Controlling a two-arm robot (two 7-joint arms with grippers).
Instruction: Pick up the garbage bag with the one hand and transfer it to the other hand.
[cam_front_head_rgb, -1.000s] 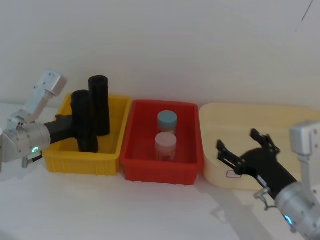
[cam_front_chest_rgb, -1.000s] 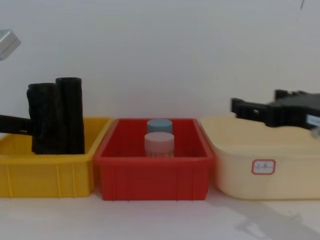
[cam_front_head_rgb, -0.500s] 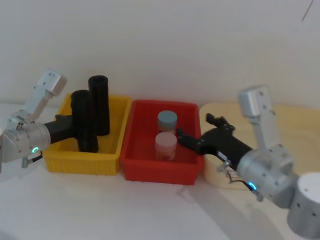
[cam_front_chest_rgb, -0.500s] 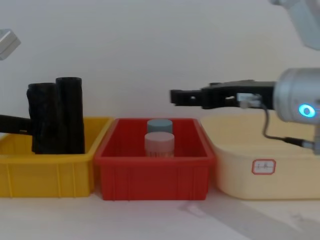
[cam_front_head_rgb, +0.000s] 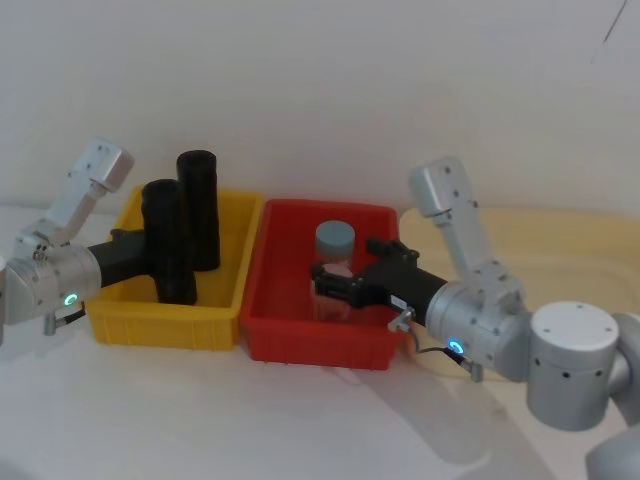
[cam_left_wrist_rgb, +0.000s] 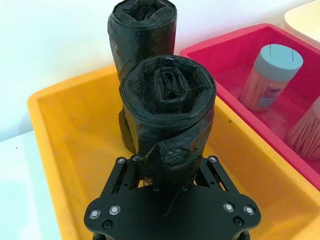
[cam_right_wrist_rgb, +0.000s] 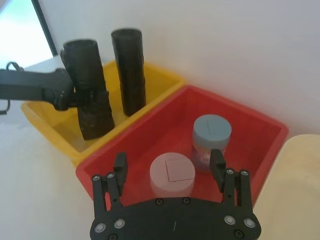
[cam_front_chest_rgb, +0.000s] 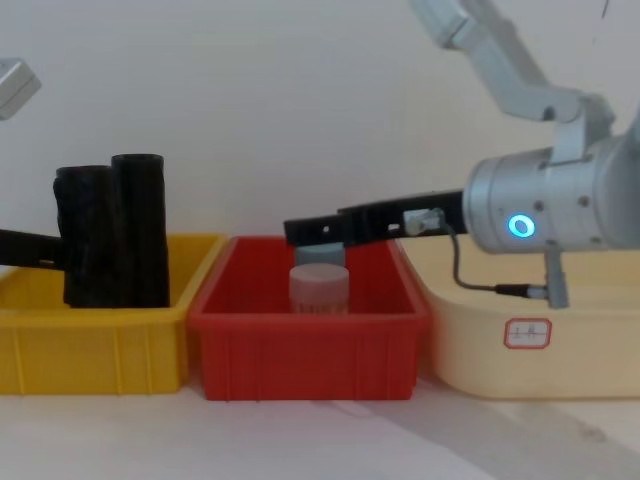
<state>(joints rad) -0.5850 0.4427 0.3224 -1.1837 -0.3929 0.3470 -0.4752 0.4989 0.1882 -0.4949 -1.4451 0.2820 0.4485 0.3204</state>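
The black crinkly plastic garbage bag roll (cam_front_head_rgb: 167, 240) is held upright in the yellow plastic bin (cam_front_head_rgb: 165, 322), clamped by the left gripper (cam_front_head_rgb: 152, 256). The right gripper (cam_right_wrist_rgb: 169, 161), fingers spread, has been brought from above the cream tub (cam_front_head_rgb: 560, 228) to above the red plastic bin (cam_front_head_rgb: 318, 343).

A pink jar (cam_right_wrist_rgb: 172, 176) and a blue jar (cam_right_wrist_rgb: 212, 134) are standing under the right gripper (cam_front_head_rgb: 348, 266); ahead, toward the bag (cam_front_head_rgb: 170, 225), the air is lying open.

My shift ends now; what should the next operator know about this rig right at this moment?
Left gripper: shut on the garbage bag, which stands in the yellow bin beside a taller black roll.
Right gripper: open, above the jars in the red bin, pointing toward the bag.
Done: bag grasped. To do: lift it, hand it to the right gripper, release.
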